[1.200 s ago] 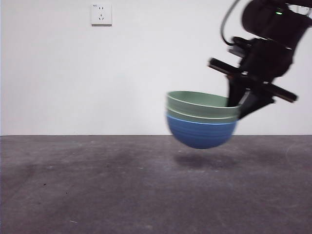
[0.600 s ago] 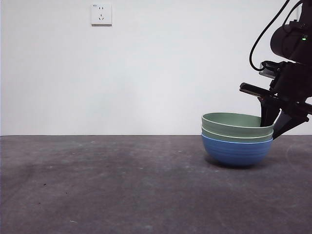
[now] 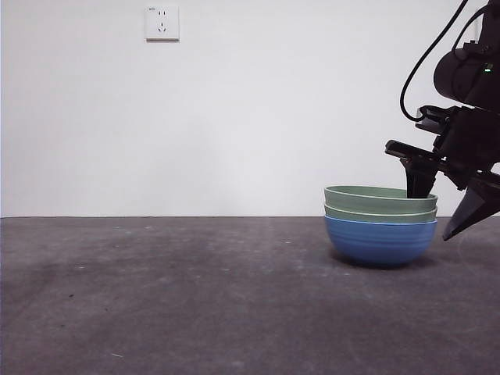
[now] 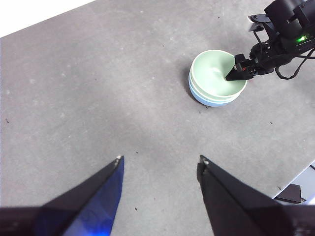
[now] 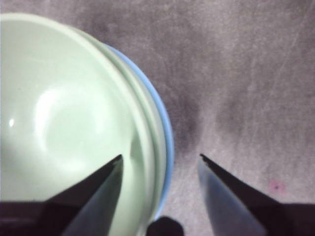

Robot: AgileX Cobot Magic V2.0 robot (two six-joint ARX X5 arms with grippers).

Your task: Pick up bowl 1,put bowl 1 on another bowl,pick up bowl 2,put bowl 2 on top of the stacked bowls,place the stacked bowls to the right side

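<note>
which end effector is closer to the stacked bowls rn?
Right. The right end effector straddles the rim of the stacked bowls, jaws open, one inside and one outside. The left end effector hovers open, far off across the table.

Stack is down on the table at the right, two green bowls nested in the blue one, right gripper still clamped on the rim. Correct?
Not quite: the right gripper is open, its jaws straddling the rim of the stacked bowls without gripping. The right wrist view shows the gap either side. The rest holds: the stack sits on the table, at the right.
</note>
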